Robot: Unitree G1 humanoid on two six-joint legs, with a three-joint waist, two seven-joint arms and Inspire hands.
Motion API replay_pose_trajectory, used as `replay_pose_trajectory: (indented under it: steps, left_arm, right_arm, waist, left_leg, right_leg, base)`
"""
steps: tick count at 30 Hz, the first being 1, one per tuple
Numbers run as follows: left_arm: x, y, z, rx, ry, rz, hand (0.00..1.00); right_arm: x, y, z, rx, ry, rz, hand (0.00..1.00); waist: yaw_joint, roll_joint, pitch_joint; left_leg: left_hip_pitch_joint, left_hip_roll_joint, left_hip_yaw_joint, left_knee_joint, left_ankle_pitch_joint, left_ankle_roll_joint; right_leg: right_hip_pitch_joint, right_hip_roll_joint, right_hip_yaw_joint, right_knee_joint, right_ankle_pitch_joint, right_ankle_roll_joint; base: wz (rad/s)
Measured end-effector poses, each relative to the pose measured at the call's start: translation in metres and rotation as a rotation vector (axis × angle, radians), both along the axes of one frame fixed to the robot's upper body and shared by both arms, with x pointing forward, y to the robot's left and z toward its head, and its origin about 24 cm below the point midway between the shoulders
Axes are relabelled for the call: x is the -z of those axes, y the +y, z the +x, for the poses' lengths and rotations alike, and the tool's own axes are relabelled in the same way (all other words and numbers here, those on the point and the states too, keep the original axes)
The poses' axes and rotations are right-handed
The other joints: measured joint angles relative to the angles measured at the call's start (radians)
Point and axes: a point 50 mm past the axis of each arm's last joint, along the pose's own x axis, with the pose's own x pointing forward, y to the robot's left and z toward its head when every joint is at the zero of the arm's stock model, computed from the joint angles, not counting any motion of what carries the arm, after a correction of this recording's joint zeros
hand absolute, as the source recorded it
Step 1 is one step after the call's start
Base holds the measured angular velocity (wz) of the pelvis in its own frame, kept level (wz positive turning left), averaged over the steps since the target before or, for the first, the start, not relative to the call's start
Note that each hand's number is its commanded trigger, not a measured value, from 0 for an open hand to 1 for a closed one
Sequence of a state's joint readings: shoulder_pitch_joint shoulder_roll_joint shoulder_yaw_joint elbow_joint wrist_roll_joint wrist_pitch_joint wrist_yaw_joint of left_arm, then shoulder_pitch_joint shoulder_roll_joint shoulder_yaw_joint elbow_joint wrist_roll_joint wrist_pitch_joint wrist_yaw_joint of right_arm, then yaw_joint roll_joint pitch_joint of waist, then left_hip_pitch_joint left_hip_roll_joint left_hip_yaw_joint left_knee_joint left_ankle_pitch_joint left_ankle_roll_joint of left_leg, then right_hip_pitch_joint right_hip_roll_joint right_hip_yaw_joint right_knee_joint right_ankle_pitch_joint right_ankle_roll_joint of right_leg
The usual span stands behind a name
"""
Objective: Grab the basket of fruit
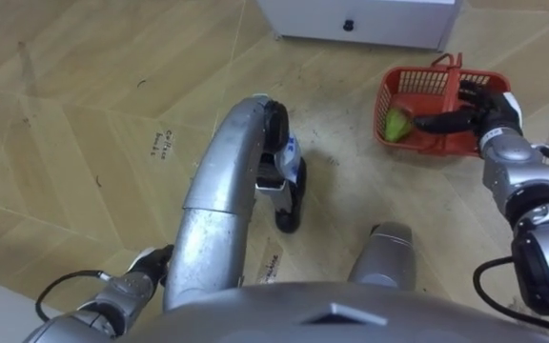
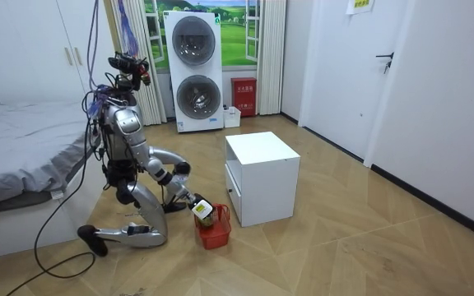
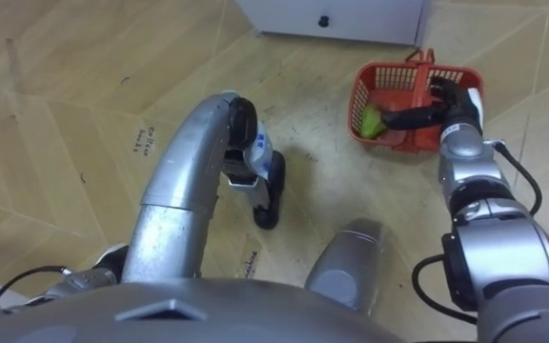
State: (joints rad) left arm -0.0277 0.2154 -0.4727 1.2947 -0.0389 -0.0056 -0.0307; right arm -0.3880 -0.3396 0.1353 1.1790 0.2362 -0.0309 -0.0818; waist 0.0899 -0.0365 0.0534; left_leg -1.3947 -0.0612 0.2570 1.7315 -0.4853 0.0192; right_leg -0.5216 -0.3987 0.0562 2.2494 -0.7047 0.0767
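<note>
1. The red basket (image 1: 425,95) stands on the wooden floor (image 1: 84,105), close in front of a white cabinet (image 1: 370,21). Its handle (image 1: 452,69) is up.
2. A yellow-green fruit (image 1: 397,125) lies inside the basket, towards its left side.
3. The right hand (image 1: 489,110) is over the basket's right rim. One dark finger (image 1: 438,122) stretches across the inside towards the fruit, and the others bend near the rim below the handle. I cannot tell whether the hand grips the rim or only rests on it.
4. The basket sits flat on the floor.
5. The left hand (image 1: 152,261) is low at the lower left, beside the robot's thigh and near the floor. Its fingers are partly hidden, so I cannot tell whether it is open or closed.
6. In the room view the robot kneels on the floor between a bed (image 2: 23,140) and the cabinet, leaning its right arm down to the basket.
7. Two stacked washing machines (image 2: 196,70) stand against the far wall, well apart from the basket.
</note>
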Motion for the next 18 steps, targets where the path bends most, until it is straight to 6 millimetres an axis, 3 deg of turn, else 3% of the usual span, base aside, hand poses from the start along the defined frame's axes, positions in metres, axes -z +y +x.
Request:
replay_pose_trajectory:
  steps: [4, 18]
  left_arm:
    - [-0.001, -0.002, 0.008, 0.005, -0.019, -0.005, 0.00]
    - [-0.003, -0.009, 0.022, 0.012, -0.049, -0.020, 0.00]
  right_arm:
    - [0.001, 0.001, -0.001, -0.003, 0.013, 0.008, 1.00]
    - [0.005, 0.002, -0.003, 0.064, -0.001, 0.111, 1.00]
  waist:
    - [0.000, 0.003, -0.0019]
    - [-0.004, -0.005, 0.0032]
  left_leg:
    - [-0.009, -0.001, -0.004, 0.003, 0.002, 0.000]
    - [-0.011, -0.003, -0.006, 0.008, 0.004, 0.004]
  right_leg:
    - [-0.002, 0.003, -0.006, 0.001, 0.000, 0.000]
    - [0.004, 0.004, -0.007, 0.001, 0.000, 0.000]
  base:
    - [0.02]
    - [0.00]
